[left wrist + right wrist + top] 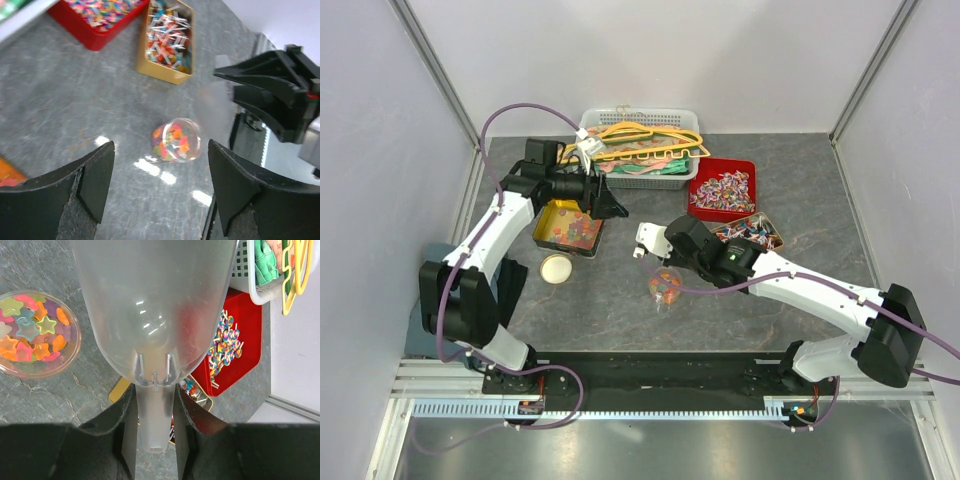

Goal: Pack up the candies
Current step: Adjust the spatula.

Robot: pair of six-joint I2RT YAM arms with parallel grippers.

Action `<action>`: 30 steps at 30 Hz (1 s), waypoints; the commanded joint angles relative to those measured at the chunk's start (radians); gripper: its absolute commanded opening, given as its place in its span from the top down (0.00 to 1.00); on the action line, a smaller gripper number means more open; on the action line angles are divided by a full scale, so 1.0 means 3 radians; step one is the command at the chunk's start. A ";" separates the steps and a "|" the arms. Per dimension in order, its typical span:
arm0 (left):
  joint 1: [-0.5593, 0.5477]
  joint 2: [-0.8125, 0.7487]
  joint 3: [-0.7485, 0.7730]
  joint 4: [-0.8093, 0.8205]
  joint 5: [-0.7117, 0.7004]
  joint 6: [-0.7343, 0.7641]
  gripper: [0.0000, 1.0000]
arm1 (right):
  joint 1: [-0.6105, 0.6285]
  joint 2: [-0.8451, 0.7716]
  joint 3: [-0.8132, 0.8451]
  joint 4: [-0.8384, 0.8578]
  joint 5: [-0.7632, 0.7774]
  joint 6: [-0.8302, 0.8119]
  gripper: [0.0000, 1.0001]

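1. The right gripper (pixel 155 410), clamped on the scoop (pixel 155 315) by its handle, should dig shallowly into the wrapped candies (pixel 167 35) in the gold tin (pixel 161 73).
2. The left gripper (pixel 160 172), jaws apart, could steady the cup (pixel 198 131) of gummies (pixel 172 139).

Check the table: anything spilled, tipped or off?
Nothing stands out. No loose candies on the table; the clear cup of gummies stands upright, and the scoop in the right gripper looks empty. Only untidy bit: hangers poking over the basket rim at the back.
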 commanded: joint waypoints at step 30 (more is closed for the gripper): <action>-0.0445 0.0445 -0.0103 -0.0010 -0.0233 0.0159 0.43 | -0.0016 -0.0534 0.0205 -0.0004 -0.0419 0.0069 1.00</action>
